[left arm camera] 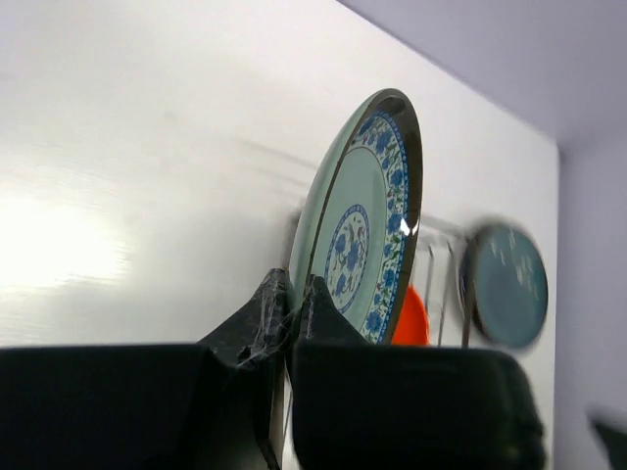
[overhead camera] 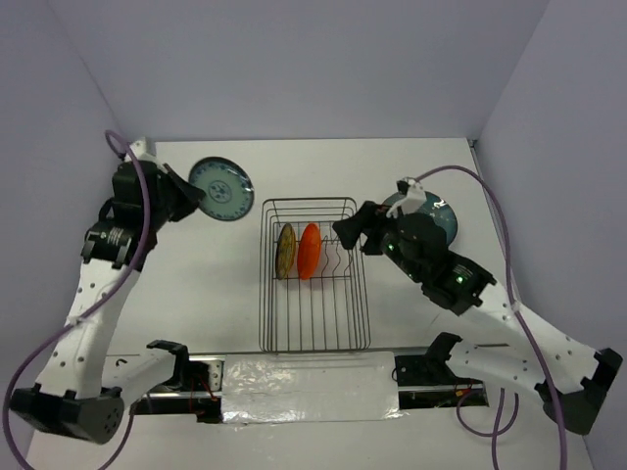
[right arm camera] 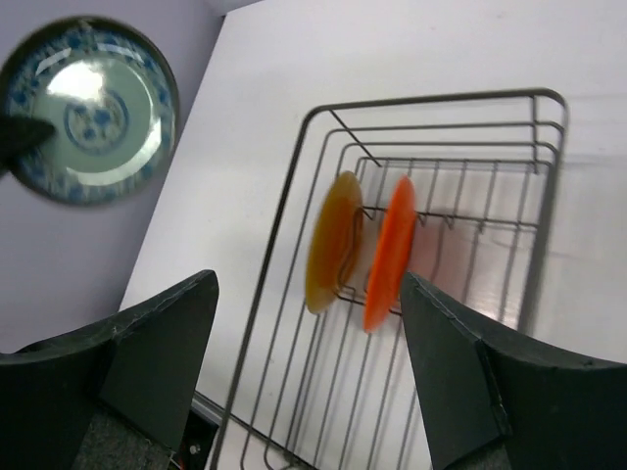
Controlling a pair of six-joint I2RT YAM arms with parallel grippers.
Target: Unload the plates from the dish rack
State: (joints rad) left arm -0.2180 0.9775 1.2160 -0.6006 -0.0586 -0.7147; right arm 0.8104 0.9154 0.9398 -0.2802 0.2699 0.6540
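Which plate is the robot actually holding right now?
The pale blue patterned plate, pinched by its rim in the left arm's fingers. The amber plate and orange plate stand in the dish rack; the dark teal plate lies apart.

I'm looking at a white table [overhead camera: 196, 304] set inside a small booth. Three pale lavender walls close it in: a back wall [overhead camera: 294, 59], a left wall [overhead camera: 39, 108] and a right wall [overhead camera: 573, 108], each meeting the tabletop in a straight seam. Along the near edge of the table lies a strip of crinkled clear plastic sheet [overhead camera: 309, 387], shiny with glare. A dark bar [overhead camera: 426, 397] pokes out past the ends of the strip, with thin red wires [overhead camera: 201, 394] at its left end.

From the left wrist camera, the tabletop [left arm camera: 147, 147] carries a soft bright patch of reflected light [left arm camera: 49, 250], and lavender wall [left arm camera: 509, 49] rises beyond its far edge. The right wrist camera shows the same white surface [right arm camera: 392, 49] running up to the lavender wall [right arm camera: 59, 259].
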